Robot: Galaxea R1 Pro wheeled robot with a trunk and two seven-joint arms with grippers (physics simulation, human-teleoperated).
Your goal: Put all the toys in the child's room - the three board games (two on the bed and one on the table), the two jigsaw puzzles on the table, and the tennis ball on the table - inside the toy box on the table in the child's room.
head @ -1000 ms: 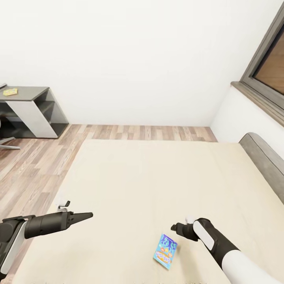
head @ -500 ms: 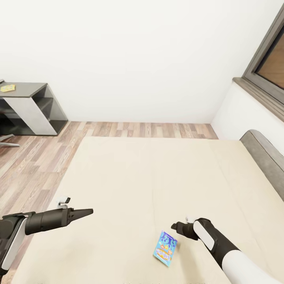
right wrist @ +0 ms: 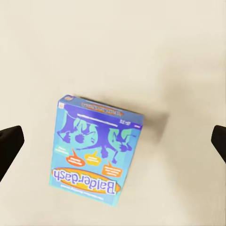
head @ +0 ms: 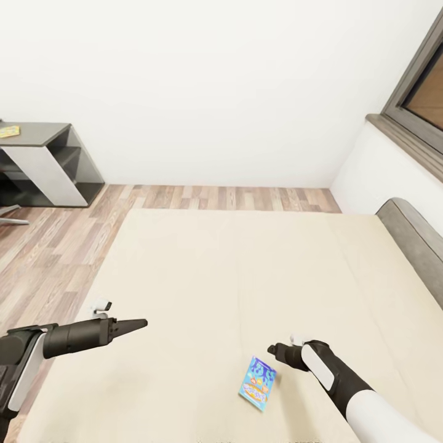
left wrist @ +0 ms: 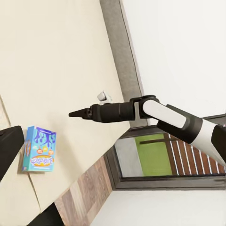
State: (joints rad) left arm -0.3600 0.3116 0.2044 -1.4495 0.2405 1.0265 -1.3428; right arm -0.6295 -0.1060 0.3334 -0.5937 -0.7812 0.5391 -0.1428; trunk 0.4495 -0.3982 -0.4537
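Nearest, a blue board game [head: 258, 383] lies flat on the bed [head: 246, 277], ungrasped. The right pincer [head: 272, 351] hangs above it at its 1 o'clock, fingers spread wide, empty. The left pincer [head: 140, 322], at 9 o'clock, is wide open and empty. Far off at 10 o'clock, the counter [head: 34, 133] bears a yellowish toy [head: 8, 131]. Judging by this, packing remains.

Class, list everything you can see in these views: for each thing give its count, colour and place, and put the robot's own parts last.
Balderdash board game: one, blue, flat on the bed near the right hand.
Bed: one, beige mattress, grey headboard at the right.
Desk section: one, dark grey with white panel, far left by the wall.
Flat item on the desk: one, yellow-green, too small to identify.
Floor: wood planks, left of and beyond the bed.
Window: one, dark frame, upper right.
Left hand: one, black, over the bed, open.
Right hand: one, black, above the game, open.
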